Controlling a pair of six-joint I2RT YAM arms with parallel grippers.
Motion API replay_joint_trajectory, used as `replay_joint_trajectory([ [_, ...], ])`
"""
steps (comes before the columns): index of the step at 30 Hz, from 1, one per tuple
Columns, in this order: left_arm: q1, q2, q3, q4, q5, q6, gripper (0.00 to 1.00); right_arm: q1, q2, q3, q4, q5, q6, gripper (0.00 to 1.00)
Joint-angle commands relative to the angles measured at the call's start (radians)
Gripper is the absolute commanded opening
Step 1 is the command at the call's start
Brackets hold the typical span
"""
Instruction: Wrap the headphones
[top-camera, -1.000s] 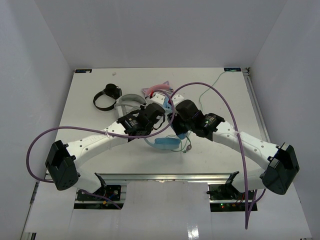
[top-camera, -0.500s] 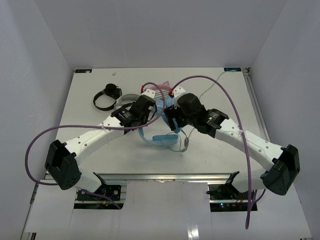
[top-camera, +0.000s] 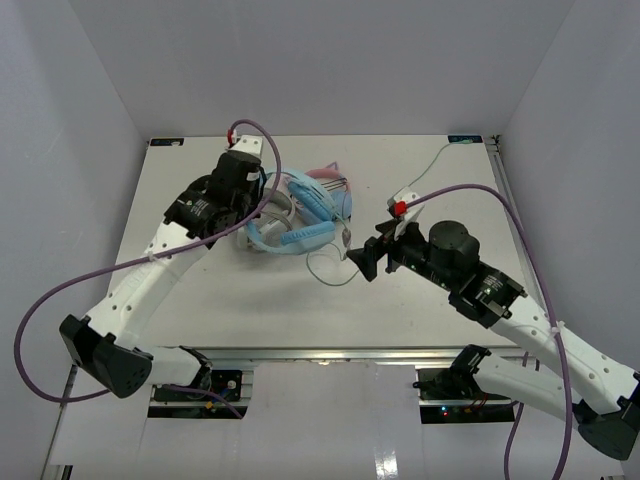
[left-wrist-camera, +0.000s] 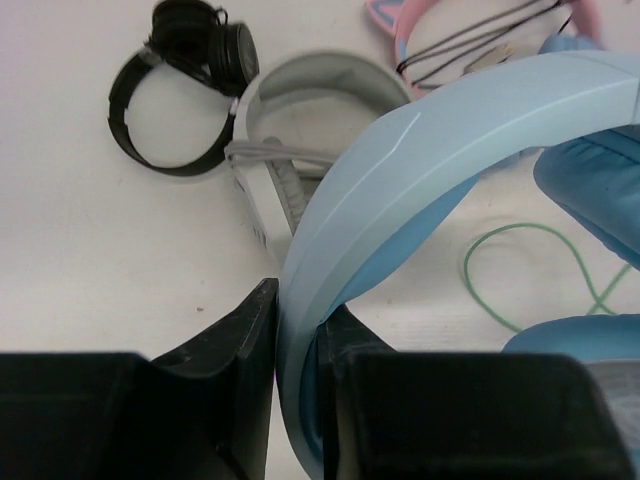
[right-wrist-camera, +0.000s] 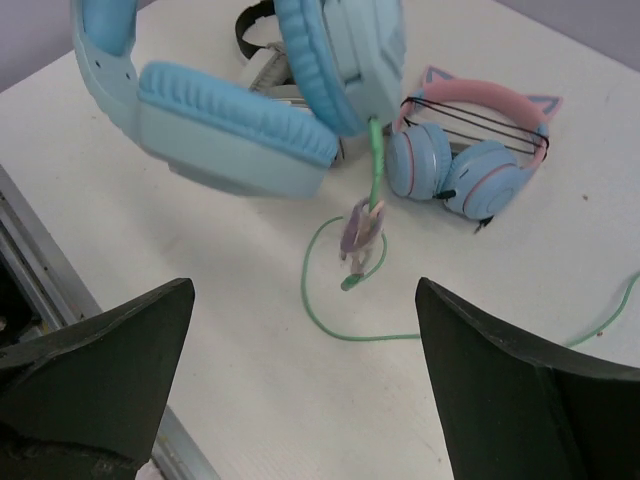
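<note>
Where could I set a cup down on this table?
Bare: the near strip of table, between the green cable and the front edge. Crowded: the far middle, where the blue headphones, pink pair, grey pair and black pair bunch.

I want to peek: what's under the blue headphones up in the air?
Under the blue headphones, a green cable loops on the white table. Grey headphones lie there too, partly hidden by them.

Site: I judge this a robotics lab test cell | Evidence: white bench (top-camera: 250, 300) boxed by plain white panels (top-camera: 70, 150); left arm (top-camera: 150, 272) and right arm (top-camera: 520, 318) bolted by an aluminium rail (top-camera: 330, 356); loose purple cabling (top-camera: 468, 186).
</note>
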Motion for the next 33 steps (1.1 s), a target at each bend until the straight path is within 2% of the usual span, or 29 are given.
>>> replay_joint_trajectory([
  [1,0.007,-0.089,0.184,-0.017,0.088,-0.044,0.00,0.000,-0.051,-0.114,0.194,-0.045,-0.098,0.98],
  [3,0.007,-0.110,0.210,-0.024,0.133,-0.058,0.00,-0.001,-0.080,-0.180,0.240,-0.043,-0.094,0.98],
  [7,0.007,-0.150,0.230,-0.021,0.206,-0.081,0.00,0.000,-0.127,-0.337,0.444,-0.092,-0.088,0.96],
  [10,0.007,-0.177,0.242,-0.008,0.254,-0.104,0.00,0.000,-0.132,-0.378,0.528,-0.141,-0.090,0.96],
  [15,0.007,-0.212,0.295,0.008,0.323,-0.155,0.00,0.001,-0.093,-0.398,0.640,-0.223,-0.103,0.94],
  [24,0.007,-0.233,0.400,0.004,0.377,-0.222,0.00,0.000,-0.036,-0.473,0.833,-0.259,-0.122,0.91],
  [28,0.007,-0.252,0.388,0.021,0.378,-0.244,0.00,0.000,0.015,-0.493,0.932,-0.277,-0.144,0.88],
  [33,0.007,-0.296,0.334,0.068,0.402,-0.274,0.00,0.001,0.095,-0.518,1.047,-0.274,-0.169,0.78],
])
